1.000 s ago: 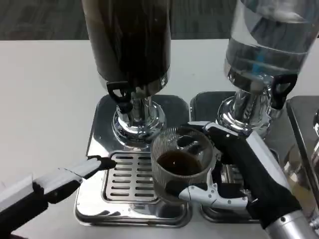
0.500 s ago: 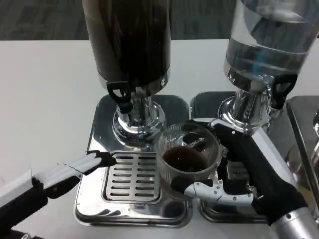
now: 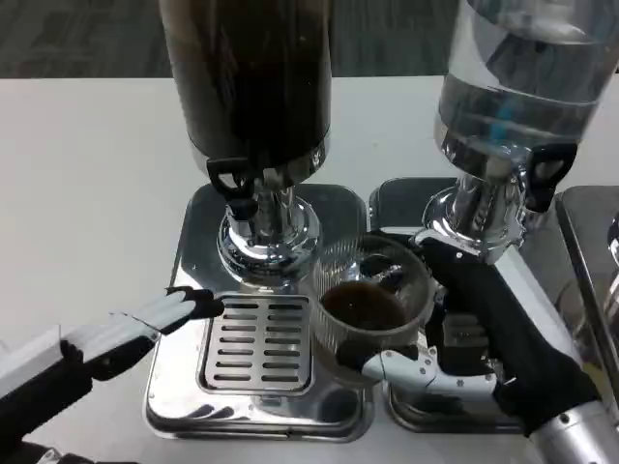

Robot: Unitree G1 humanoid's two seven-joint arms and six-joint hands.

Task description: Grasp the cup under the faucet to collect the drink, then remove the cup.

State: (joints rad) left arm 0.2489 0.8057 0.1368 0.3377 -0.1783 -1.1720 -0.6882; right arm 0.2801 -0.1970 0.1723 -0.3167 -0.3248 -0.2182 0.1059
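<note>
Looking at your right hand (image 3: 464, 338), it's wrapped around the clear ribbed cup (image 3: 372, 307), thumb under the front, fingers round the back. The cup holds dark drink and sits at 4 o'clock from the dark dispenser's faucet (image 3: 235, 184), over the right edge of the slotted drip tray (image 3: 256, 343). Your left hand (image 3: 145, 324) grasps nothing, fingers straight, tips hovering above the tray's 9 o'clock edge.

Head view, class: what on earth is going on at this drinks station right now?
The right robot hand grips a clear ribbed plastic cup partly filled with dark drink, holding it beside the slotted metal drip grate, right of the black-handled faucet of the dark dispenser. The left robot hand hovers its fingertips above the grate's left edge, holding nothing.
</note>
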